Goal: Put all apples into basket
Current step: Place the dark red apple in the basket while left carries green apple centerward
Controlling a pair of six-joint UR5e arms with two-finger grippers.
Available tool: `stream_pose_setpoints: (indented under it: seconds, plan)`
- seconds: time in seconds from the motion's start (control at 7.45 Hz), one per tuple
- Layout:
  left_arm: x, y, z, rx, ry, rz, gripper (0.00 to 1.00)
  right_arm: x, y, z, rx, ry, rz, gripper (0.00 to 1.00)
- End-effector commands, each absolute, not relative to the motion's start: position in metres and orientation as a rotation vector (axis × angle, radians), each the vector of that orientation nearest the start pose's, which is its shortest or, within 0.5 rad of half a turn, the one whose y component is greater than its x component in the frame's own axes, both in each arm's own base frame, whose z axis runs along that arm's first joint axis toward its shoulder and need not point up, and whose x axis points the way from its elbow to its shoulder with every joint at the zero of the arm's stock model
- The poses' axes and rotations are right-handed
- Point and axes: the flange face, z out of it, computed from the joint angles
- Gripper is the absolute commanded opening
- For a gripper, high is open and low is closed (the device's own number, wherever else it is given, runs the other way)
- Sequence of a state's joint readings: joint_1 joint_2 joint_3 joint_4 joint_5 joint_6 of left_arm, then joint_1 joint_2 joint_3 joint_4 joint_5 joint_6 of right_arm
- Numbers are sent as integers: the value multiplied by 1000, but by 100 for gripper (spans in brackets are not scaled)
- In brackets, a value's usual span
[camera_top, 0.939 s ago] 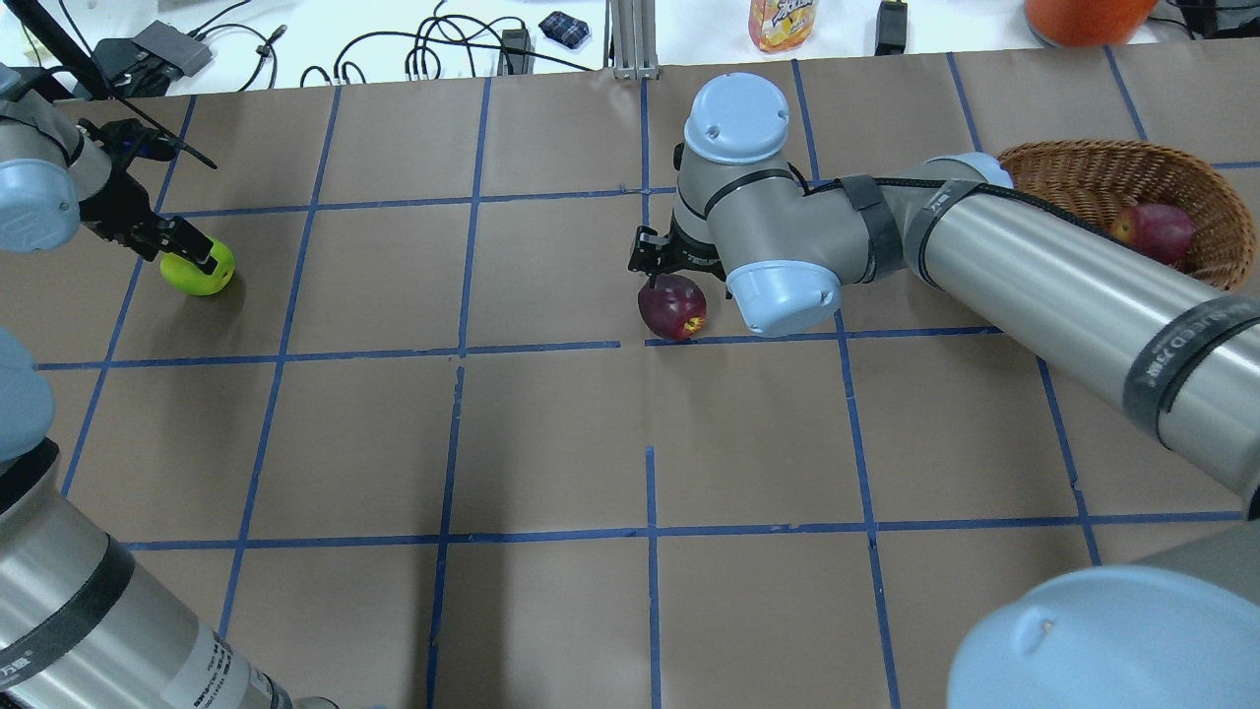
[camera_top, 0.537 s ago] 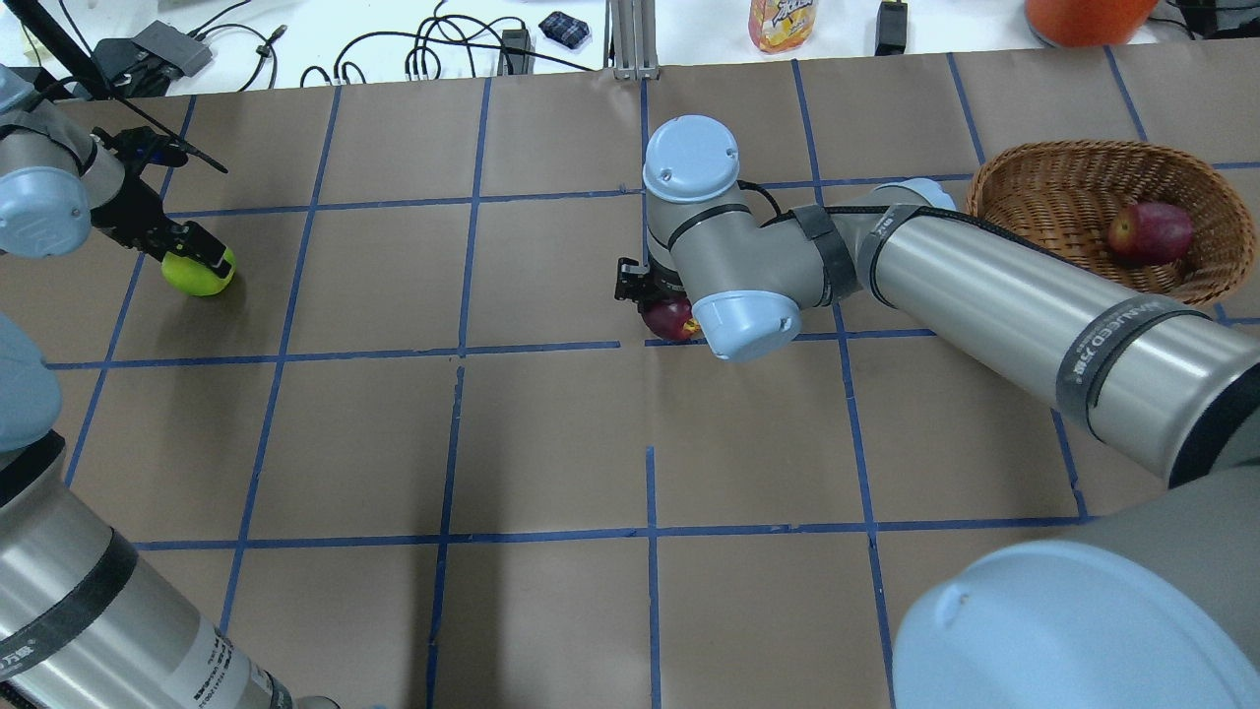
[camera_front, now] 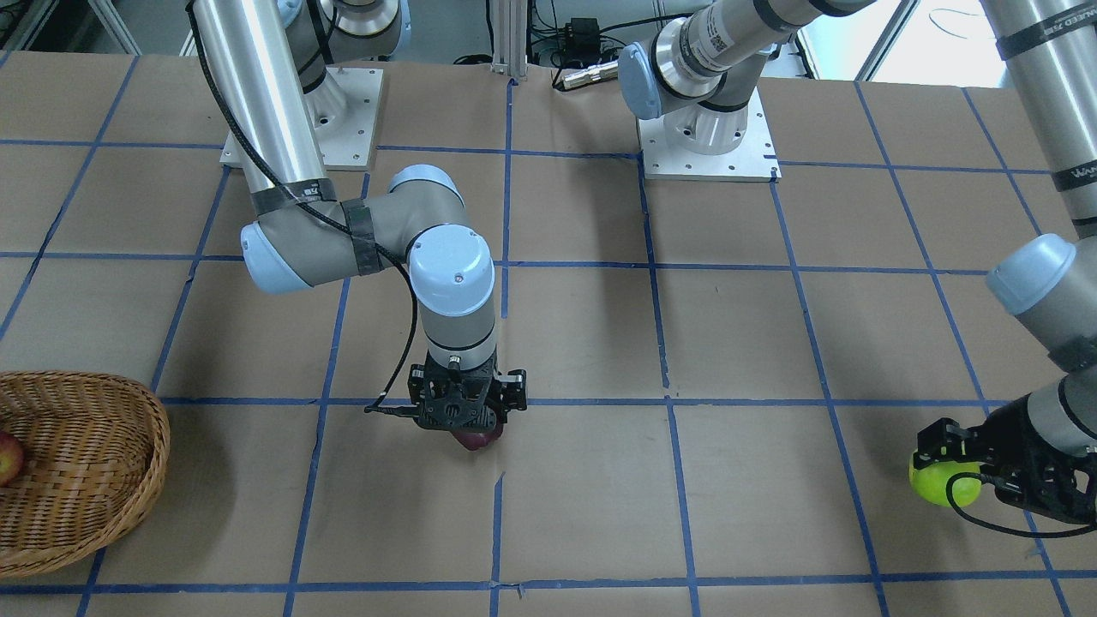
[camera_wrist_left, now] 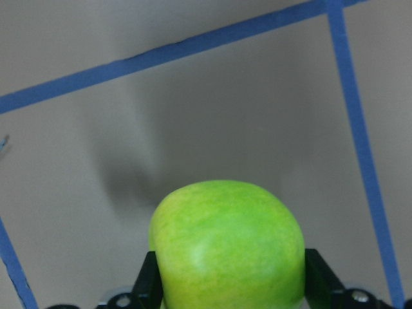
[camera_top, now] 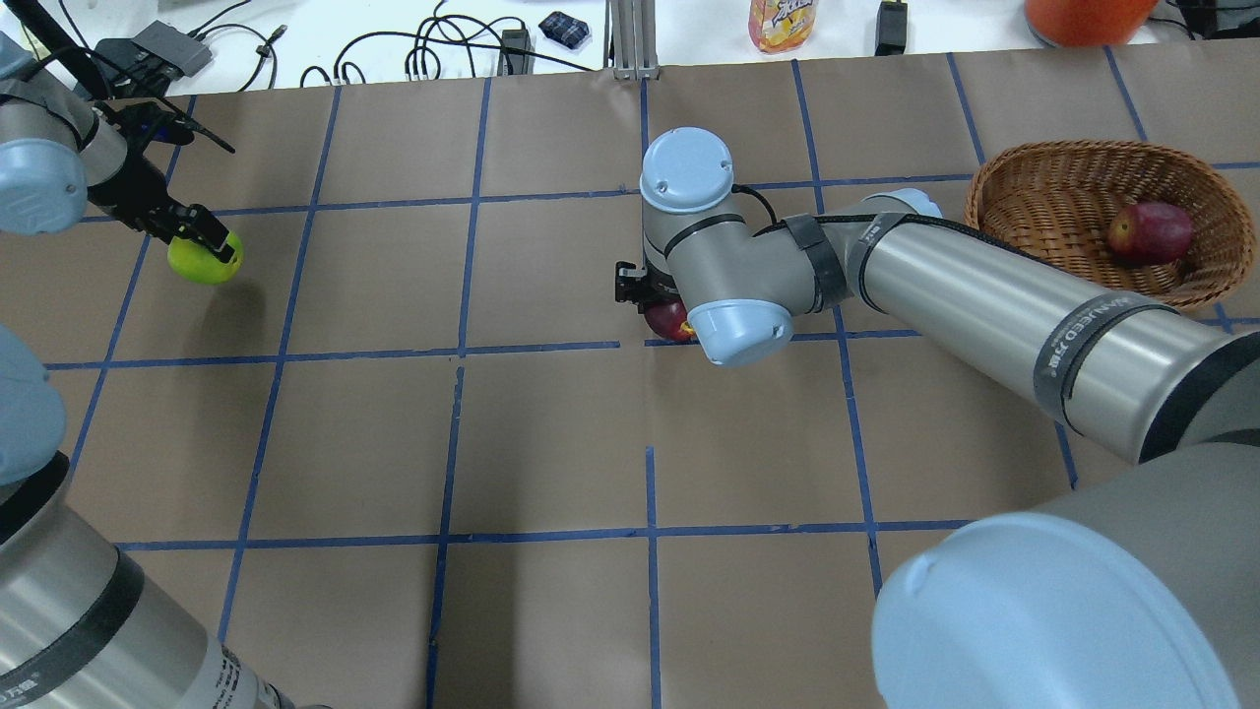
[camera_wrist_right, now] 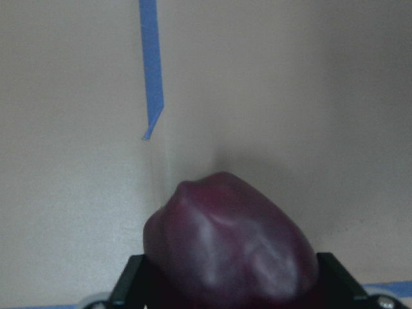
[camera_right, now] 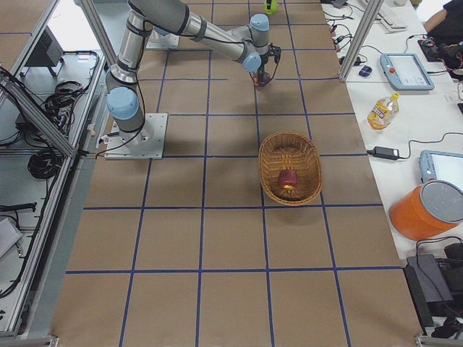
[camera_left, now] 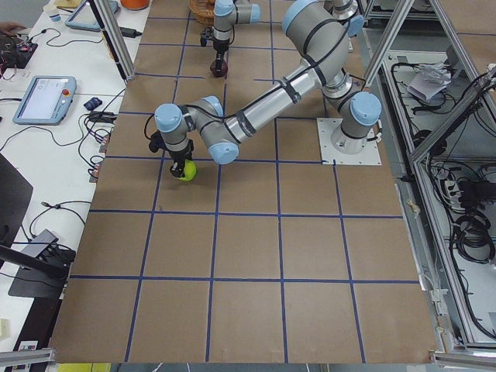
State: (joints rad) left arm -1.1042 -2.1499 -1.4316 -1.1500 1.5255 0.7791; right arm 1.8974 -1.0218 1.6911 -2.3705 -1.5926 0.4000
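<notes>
The lime green apple (camera_top: 205, 260) is held in my left gripper (camera_top: 202, 244) at the far left, lifted a little off the brown table; the wrist view shows the fingers (camera_wrist_left: 149, 283) pressed on both its sides. The dark maroon apple (camera_top: 669, 317) lies near the table's middle. My right gripper (camera_front: 467, 420) is down over it, and the fingers (camera_wrist_right: 132, 283) touch both sides of the maroon apple (camera_wrist_right: 232, 244). The red apple (camera_top: 1150, 232) lies inside the wicker basket (camera_top: 1043, 167) at the far right.
A juice bottle (camera_top: 783, 22), an orange container (camera_top: 1083, 15) and cables lie on the white bench beyond the table's far edge. The two arm bases (camera_front: 707, 128) stand at the robot's side of the table. Blue tape lines grid the tabletop.
My right gripper came down over the maroon apple and then stayed there. My left gripper rose slightly with the green apple and shifted a little toward the table's far side.
</notes>
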Motion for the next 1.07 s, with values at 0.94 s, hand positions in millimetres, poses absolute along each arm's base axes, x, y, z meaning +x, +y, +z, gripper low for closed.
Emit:
stream_pose_setpoints:
  seconds: [0.94]
  plan:
    - [-252,-618,281,-54,3249,-5,0,-65,-625,307,-128,3194,-227,50]
